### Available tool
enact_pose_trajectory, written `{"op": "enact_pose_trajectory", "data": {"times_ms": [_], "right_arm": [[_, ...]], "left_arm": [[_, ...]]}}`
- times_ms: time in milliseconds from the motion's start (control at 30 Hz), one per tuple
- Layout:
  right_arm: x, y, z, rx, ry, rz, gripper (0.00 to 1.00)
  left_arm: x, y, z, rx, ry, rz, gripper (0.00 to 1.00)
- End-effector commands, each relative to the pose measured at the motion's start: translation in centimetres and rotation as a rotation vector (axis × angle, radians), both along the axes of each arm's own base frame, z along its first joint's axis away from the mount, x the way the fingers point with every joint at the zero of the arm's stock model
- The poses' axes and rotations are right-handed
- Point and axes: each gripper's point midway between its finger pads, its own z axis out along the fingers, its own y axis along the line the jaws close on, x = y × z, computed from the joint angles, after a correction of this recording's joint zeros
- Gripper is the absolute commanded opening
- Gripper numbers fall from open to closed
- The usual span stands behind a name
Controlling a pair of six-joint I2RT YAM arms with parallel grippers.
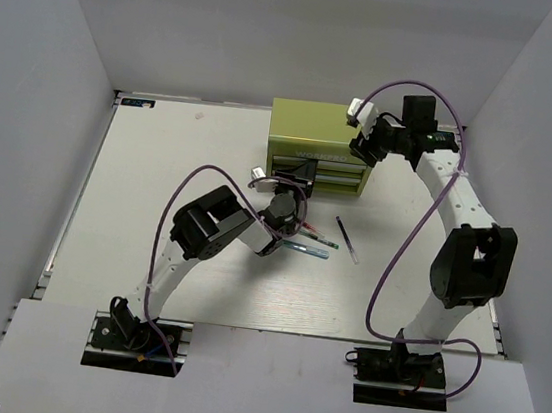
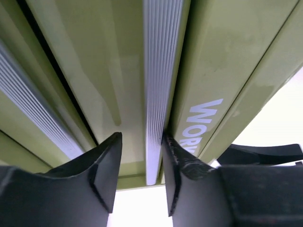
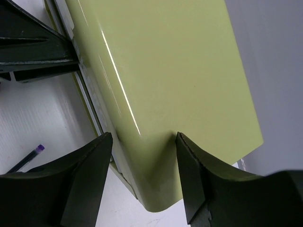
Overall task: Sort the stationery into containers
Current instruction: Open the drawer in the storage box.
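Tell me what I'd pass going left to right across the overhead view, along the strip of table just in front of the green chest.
left arm → pale blue pen → dark pen with a purple tip → right arm

Chest (image 1: 320,131) glossy yellow-green, white lettering (image 2: 201,125) on its front; handle strips (image 2: 158,71) silver w/ fine ribbing. Table (image 1: 159,172) white. In front of chest: pale blue-silver pen (image 1: 303,249); dark pen (image 3: 28,158) w/ purple tip. Left gripper (image 2: 142,137) & right gripper (image 3: 144,135) black; cables (image 1: 386,273) purple.
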Motion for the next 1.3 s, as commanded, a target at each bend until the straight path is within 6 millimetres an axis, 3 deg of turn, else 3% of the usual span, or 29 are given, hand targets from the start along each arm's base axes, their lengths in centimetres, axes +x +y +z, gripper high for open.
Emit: {"op": "enact_pose_trajectory", "data": {"times_ms": [0, 167, 267, 433, 733, 967, 1267], "right_arm": [[-0.6, 0.0, -0.8, -0.033, 0.053, 0.024, 0.62], [-0.3, -0.1, -1.1, -0.049, 0.072, 0.021, 0.60], [-0.2, 0.0, -1.0, -0.049, 0.075, 0.022, 0.60], [-0.5, 0.0, -1.5, -0.056, 0.102, 0.028, 0.59], [-0.7, -0.1, -2.4, -0.076, 0.138, 0.034, 0.56], [-0.2, -0.3, -3.0, -0.089, 0.169, 0.016, 0.54], [0.4, -0.5, -4.1, -0.104, 0.197, -0.002, 0.54]], "left_arm": [[1.8, 2.0, 1.9, -0.060, -0.038, 0.110, 0.48], [1.5, 1.5, 2.2, -0.078, -0.053, 0.101, 0.43], [1.5, 1.6, 2.2, -0.088, -0.062, 0.101, 0.30], [1.3, 1.5, 1.9, -0.079, -0.078, 0.096, 0.00], [0.0, 2.0, 1.0, -0.007, -0.085, 0.092, 0.00], [-1.8, 0.8, 0.7, 0.003, -0.084, 0.055, 0.00], [-2.3, 0.6, 0.2, 0.019, -0.079, 0.047, 0.00]]}}
